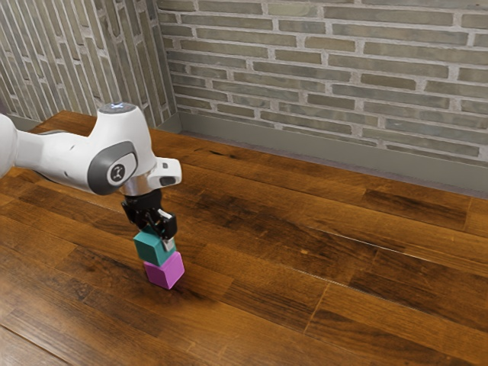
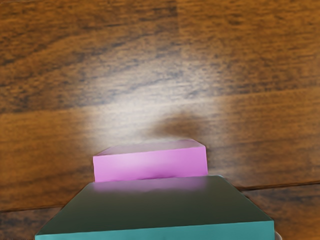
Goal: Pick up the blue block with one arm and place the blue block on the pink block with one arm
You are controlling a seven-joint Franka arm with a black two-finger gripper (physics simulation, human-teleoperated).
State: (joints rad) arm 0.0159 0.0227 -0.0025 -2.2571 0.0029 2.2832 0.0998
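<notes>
The blue block (image 1: pixel 151 248), teal in colour, sits between the fingers of my black gripper (image 1: pixel 158 242), which is shut on it. Directly under it stands the pink block (image 1: pixel 165 270) on the wooden table (image 1: pixel 320 252). The blue block's underside meets the pink block's top, shifted slightly toward the exterior view's left; whether they touch I cannot tell. In the wrist view the blue block (image 2: pixel 155 210) looms large just under my hand, with the pink block (image 2: pixel 150 162) showing beyond its edge.
A grey brick wall (image 1: pixel 320 69) runs along the table's far edge and the exterior view's left corner. Bare wooden boards stretch to the exterior view's right and front of the two blocks.
</notes>
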